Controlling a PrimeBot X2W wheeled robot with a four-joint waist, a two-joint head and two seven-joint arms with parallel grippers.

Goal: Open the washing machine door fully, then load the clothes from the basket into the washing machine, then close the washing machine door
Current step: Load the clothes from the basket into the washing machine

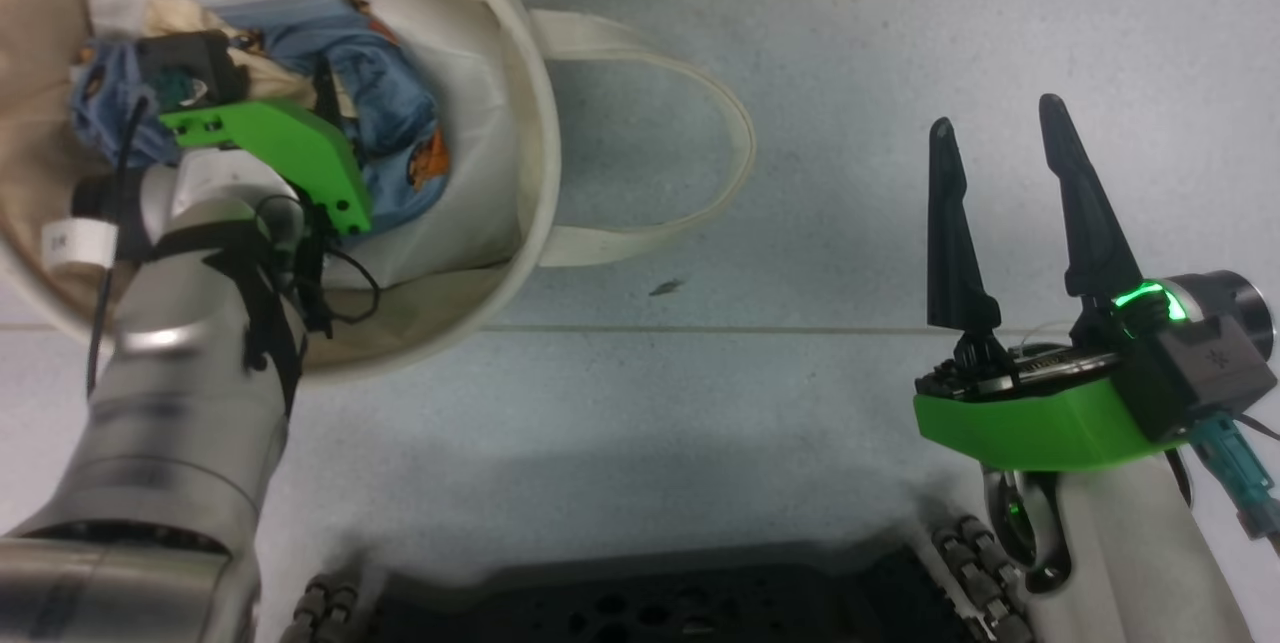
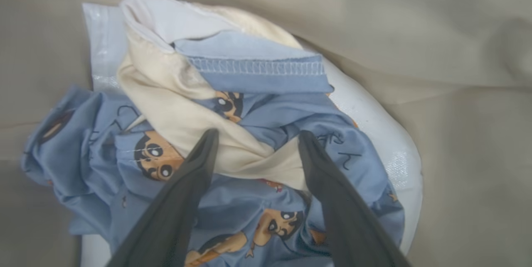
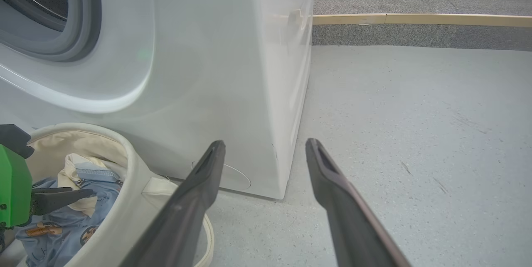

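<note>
Now our left claw (image 2: pixel 257 134) hangs inside the basket (image 1: pixel 535 123), fingers spread apart, grasping nothing, tips at the light-blue cartoon-print clothes (image 2: pixel 249 204). We see these bunched with a cream cloth (image 2: pixel 166 105) on white padding (image 2: pixel 386 142). Our right claw (image 1: pixel 995 113) is splayed and empty above the grey floor (image 1: pixel 850 73). The basket stands just beside the white washing machine (image 3: pixel 232 72).

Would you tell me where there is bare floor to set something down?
Bare floor lies between the handle of the basket and the right gripper, and beside the washing machine. Inside the basket is crowded: clothes and the left gripper.
</note>
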